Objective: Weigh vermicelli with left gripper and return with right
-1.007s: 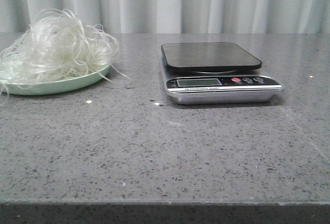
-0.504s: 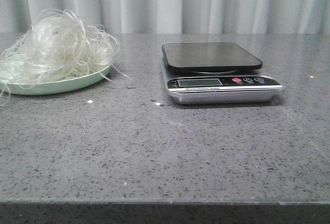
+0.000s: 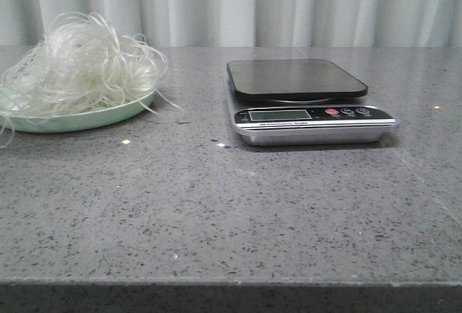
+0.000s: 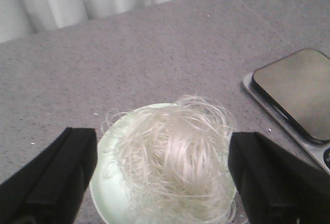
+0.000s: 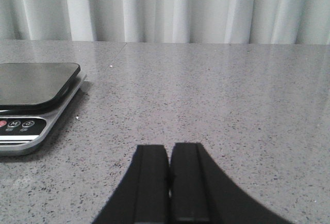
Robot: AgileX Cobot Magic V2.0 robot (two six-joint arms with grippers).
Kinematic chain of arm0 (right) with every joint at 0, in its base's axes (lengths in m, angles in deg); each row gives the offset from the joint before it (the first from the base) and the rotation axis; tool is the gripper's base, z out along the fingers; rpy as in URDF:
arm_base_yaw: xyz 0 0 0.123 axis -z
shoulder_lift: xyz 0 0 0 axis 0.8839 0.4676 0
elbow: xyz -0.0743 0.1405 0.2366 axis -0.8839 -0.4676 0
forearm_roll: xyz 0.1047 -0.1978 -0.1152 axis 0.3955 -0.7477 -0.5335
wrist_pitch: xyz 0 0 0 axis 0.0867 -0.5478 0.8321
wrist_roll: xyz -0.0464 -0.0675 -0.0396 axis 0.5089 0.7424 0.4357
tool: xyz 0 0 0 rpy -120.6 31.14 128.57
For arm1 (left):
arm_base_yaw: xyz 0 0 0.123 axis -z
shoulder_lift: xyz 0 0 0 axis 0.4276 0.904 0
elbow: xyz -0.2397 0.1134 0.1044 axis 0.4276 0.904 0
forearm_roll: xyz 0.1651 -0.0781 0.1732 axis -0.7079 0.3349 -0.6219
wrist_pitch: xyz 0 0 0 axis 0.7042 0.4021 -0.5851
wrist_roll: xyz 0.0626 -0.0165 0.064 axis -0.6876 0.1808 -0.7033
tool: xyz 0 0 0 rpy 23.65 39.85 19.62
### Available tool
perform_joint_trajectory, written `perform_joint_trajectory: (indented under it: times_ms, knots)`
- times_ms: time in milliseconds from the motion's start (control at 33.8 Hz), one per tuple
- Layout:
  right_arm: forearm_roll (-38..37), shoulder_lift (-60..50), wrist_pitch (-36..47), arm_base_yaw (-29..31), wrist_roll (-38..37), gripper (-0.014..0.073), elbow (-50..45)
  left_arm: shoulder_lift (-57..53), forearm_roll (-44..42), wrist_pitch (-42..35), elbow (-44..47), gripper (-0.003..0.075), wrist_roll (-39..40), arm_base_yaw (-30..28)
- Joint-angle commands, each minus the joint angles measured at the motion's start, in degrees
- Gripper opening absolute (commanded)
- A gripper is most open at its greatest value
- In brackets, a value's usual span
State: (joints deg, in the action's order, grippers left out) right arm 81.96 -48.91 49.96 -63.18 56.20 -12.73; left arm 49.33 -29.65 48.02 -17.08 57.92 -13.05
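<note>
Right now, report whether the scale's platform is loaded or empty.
Empty: the scale shows a bare dark platform; the vermicelli sits on the green plate.

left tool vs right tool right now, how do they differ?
Left tool has its fingers spread wide; right tool has its fingers pressed together. Left tool hangs over the vermicelli on the green plate; right tool has only bare countertop ahead, with the scale off to one side. Both have black fingers and hold nothing.

The light is soft and even. The scale (image 3: 307,102) drops a small dark shadow on the grey worktop (image 3: 231,212). The left wrist view looks blurry, and its black fingers (image 4: 49,182) are fuzzy.
</note>
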Motion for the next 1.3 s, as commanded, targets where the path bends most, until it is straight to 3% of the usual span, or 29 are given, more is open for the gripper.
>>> perform_joint_trajectory:
  times_ms: [0, 681, 830, 1067, 1274]
  knots:
    - [-0.18, -0.94, 4.15, 0.24, 0.12, 0.0151, 0.53, 3.61, 1.40, -1.99, -3.73, 0.0634, -0.62, 2.42]
    - [-0.18, -0.94, 4.15, 0.24, 0.12, 0.0151, 0.53, 25.68, -0.26, -2.94, -5.56, 0.0617, -4.11, 4.53]
    - [-0.18, -0.94, 4.15, 0.24, 0.12, 0.0151, 0.53, 26.12, -0.26, -3.06, -5.56, 0.0456, -4.11, 4.40]
    - [-0.18, -0.94, 4.15, 0.24, 0.12, 0.0151, 0.53, 26.12, -0.26, -3.91, -5.56, 0.0123, -4.11, 4.26]
    - [-0.18, -0.94, 4.15, 0.24, 0.12, 0.0151, 0.53, 25.88, -1.26, -5.64, -5.67, 0.0145, -4.11, 4.26]
